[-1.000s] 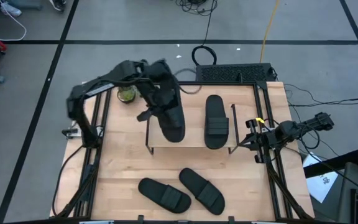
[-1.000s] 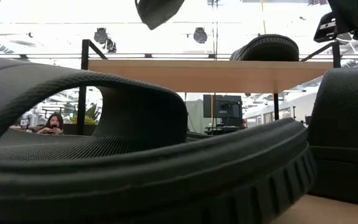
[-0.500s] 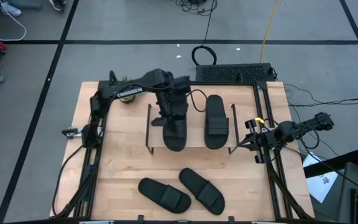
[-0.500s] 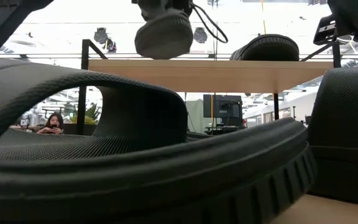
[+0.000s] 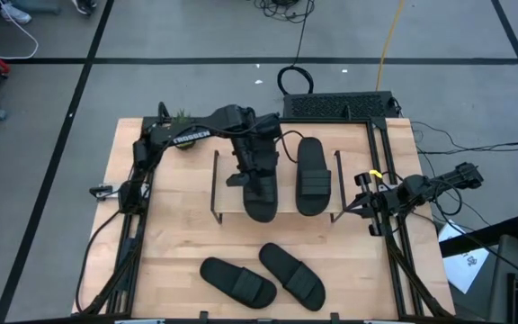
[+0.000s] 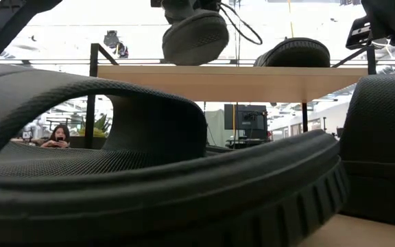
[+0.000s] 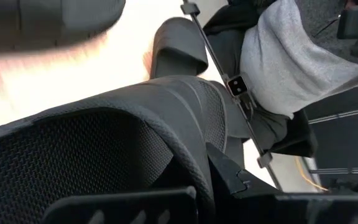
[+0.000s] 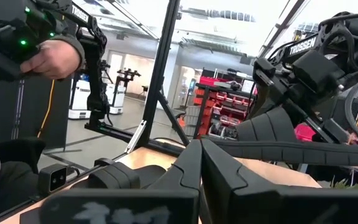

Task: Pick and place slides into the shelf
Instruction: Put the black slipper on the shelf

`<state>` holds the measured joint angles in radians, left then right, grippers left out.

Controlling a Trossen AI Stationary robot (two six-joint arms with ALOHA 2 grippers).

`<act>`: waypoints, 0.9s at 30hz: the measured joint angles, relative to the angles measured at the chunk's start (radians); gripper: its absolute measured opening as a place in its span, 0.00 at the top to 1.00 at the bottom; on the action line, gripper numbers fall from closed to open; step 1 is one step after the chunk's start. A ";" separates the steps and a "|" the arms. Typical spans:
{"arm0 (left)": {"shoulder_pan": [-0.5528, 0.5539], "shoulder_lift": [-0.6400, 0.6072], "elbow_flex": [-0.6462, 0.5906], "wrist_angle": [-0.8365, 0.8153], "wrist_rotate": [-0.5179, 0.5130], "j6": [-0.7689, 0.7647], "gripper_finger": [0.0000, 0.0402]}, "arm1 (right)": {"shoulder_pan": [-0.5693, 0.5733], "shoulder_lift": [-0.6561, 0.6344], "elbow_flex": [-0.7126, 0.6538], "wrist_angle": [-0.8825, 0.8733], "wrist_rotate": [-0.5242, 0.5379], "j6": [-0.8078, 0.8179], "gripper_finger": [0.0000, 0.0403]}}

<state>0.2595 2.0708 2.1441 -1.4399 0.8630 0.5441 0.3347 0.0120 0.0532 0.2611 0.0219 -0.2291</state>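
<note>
Left gripper (image 5: 252, 169) clasped a slide (image 5: 260, 193) above the shelf (image 5: 281, 213), left of a placed slide (image 5: 312, 176); right gripper (image 5: 368, 203) waited right, fingers together.

one slide (image 5: 298, 179) on shelf (image 5: 286, 212)

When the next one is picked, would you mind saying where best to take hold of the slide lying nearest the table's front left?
Probably by its wide strap, coming straight down from above. This slide lies flat, sole down and angled on the table, so the raised strap is the one part a tool could close across; the low sole offers little edge.
</note>
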 joint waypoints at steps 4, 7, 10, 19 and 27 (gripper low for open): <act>-0.005 0.000 0.000 0.042 -0.023 0.019 1.00 | 0.000 0.000 0.000 0.000 0.000 0.002 1.00; -0.002 0.000 0.000 0.044 -0.024 0.019 1.00 | 0.000 0.000 0.000 0.000 0.000 0.008 1.00; 0.003 0.000 0.000 0.044 -0.026 -0.007 1.00 | 0.000 0.000 -0.001 0.003 0.000 0.008 1.00; -0.002 0.026 -0.001 0.000 -0.043 -0.046 0.99 | 0.000 0.000 -0.001 0.005 0.000 0.030 1.00; 0.002 0.093 0.001 -0.017 -0.055 -0.048 0.99 | 0.000 0.000 -0.001 0.011 -0.002 0.049 1.00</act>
<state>0.2619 2.1640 2.1452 -1.4566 0.8078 0.4958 0.3351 0.0116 0.0525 0.2726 0.0200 -0.1803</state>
